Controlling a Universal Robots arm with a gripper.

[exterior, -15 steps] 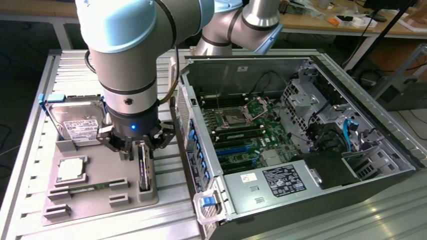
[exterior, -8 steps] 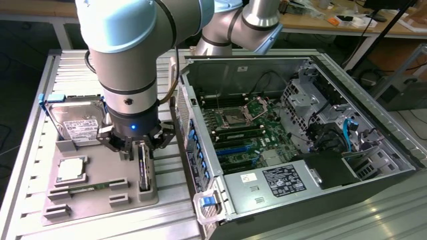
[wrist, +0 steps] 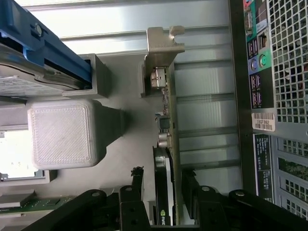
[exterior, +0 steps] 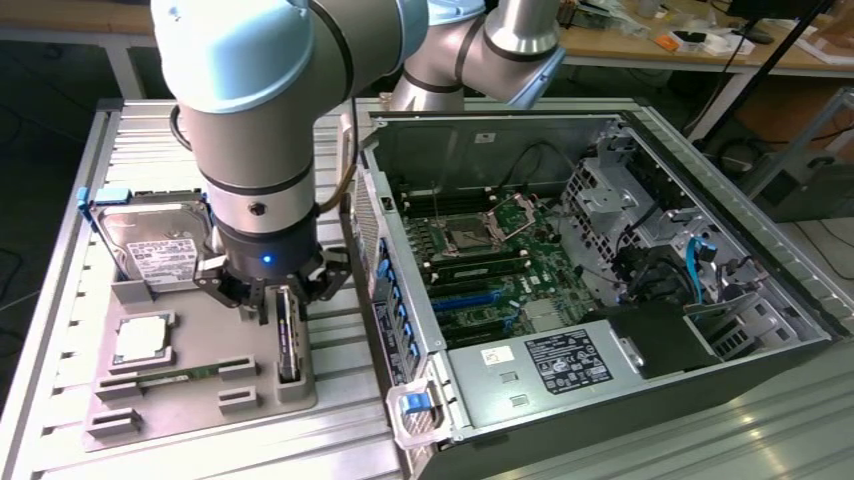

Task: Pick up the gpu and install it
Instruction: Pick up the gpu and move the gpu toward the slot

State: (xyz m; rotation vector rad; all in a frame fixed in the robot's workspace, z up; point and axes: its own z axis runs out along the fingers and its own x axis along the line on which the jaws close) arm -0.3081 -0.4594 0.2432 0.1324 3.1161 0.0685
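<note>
Two open jaws straddle the edge-on gpu [wrist: 164, 187], seemingly without touching it.

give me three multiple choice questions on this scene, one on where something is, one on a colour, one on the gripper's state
1. Where is the thin, flat gpu card?
A. standing on edge in a slot of the grey plastic tray
B. lying flat on the tray
C. lifted clear of the tray

2. What colour is the rail clipped to the boxy silver hard drive?
A. red
B. blue
C. yellow

3. How does the gripper stand?
A. shut on the hard drive
B. open, fingers on either side of the card
C. open, high above the tray

Answers:
1 A, the card sits upright in the slot.
2 B, blue runs along the drive's end.
3 B, a gap shows between each finger and the card.
</note>
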